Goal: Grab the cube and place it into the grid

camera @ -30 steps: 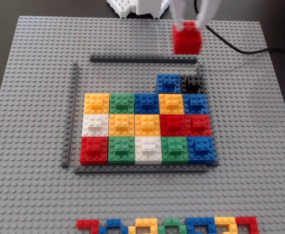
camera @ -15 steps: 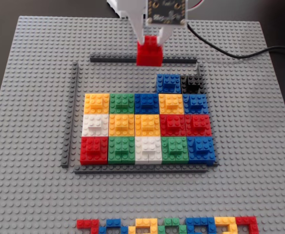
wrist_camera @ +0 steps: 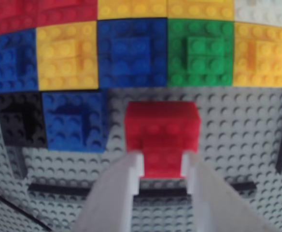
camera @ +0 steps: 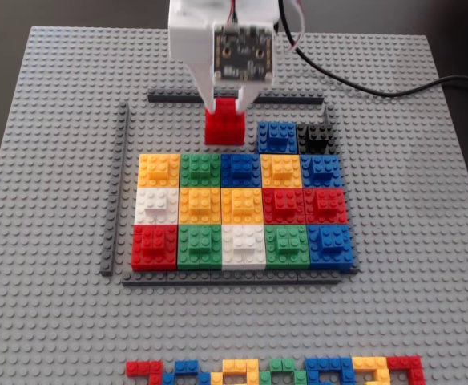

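Observation:
In the fixed view my gripper (camera: 227, 104) is shut on the raised top piece of the red cube (camera: 225, 130). The cube hangs low over the grey baseplate (camera: 50, 160), just left of the blue block (camera: 276, 135) in the grid's (camera: 230, 278) partly filled top row. In the wrist view the white fingers (wrist_camera: 131, 169) of my gripper (wrist_camera: 162, 164) clamp the cube (wrist_camera: 162, 125) from both sides. A narrow strip of bare studs separates the cube from the grid's (wrist_camera: 131, 53) full rows and from the blue block (wrist_camera: 73, 121). Whether the cube touches the baseplate I cannot tell.
Thin dark grey strips border the grid at the top (camera: 298, 99), left (camera: 115, 192) and bottom. A black block (camera: 314, 138) sits right of the blue one. A multicolour strip (camera: 274, 370) lies at the front edge. A black cable (camera: 394, 84) runs off to the right.
The gripper has carried the cube from the upper right, leftward and down across the top grey strip, to just beside the blue block in the grid's top row.

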Available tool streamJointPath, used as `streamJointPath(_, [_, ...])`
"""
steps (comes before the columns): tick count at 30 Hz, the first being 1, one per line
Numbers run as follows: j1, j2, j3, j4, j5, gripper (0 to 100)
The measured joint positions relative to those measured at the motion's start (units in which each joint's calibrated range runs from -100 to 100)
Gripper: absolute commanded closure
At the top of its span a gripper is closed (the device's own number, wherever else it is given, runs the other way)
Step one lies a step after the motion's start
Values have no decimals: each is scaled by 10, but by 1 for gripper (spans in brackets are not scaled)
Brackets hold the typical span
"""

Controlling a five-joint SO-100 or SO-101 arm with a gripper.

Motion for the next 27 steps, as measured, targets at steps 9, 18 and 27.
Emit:
streamJointPath(9, [-1,33,2,-18,-7,97])
streamJointPath(18, [-25,49,2,-28,-22,96])
streamJointPath(27, [-36,59,2,-35,-22,96])
